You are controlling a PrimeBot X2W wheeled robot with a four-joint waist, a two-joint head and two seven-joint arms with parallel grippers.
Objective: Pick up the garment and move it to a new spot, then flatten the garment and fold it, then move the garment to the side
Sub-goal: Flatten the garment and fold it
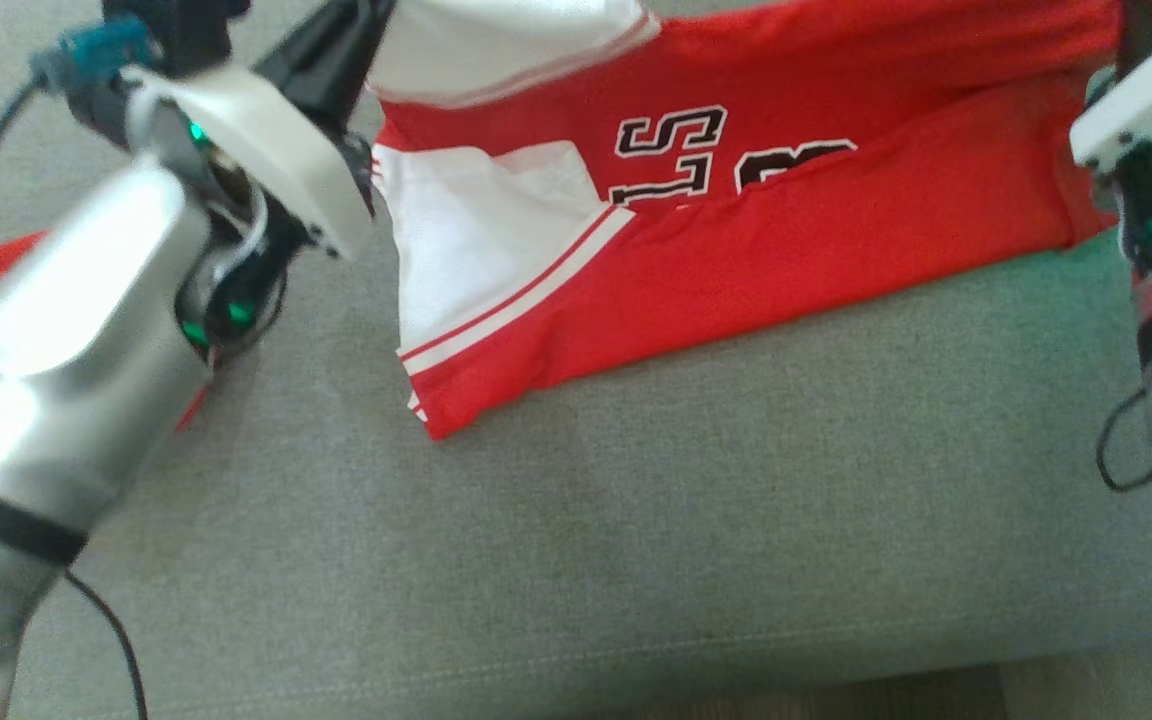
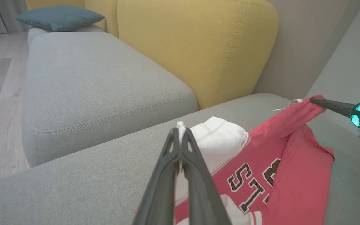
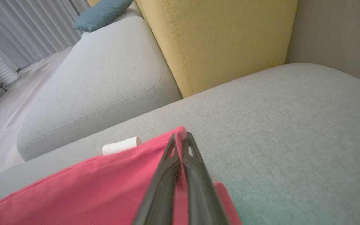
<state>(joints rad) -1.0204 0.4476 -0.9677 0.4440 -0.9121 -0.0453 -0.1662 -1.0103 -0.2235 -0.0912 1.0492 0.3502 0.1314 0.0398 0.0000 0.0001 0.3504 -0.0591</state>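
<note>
fold step, likely: left gripper (image 2: pixel 180 132) clamps garment (image 1: pixel 786 240) at white sleeve, right gripper (image 3: pixel 182 137) clamps red corner; next, draw far edge near, evenly.

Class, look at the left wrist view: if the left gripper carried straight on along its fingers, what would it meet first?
Past the garment pinched in the left gripper, most likely the low part of the yellow back cushion, or the grey seat just before it; depth is unclear.
</note>
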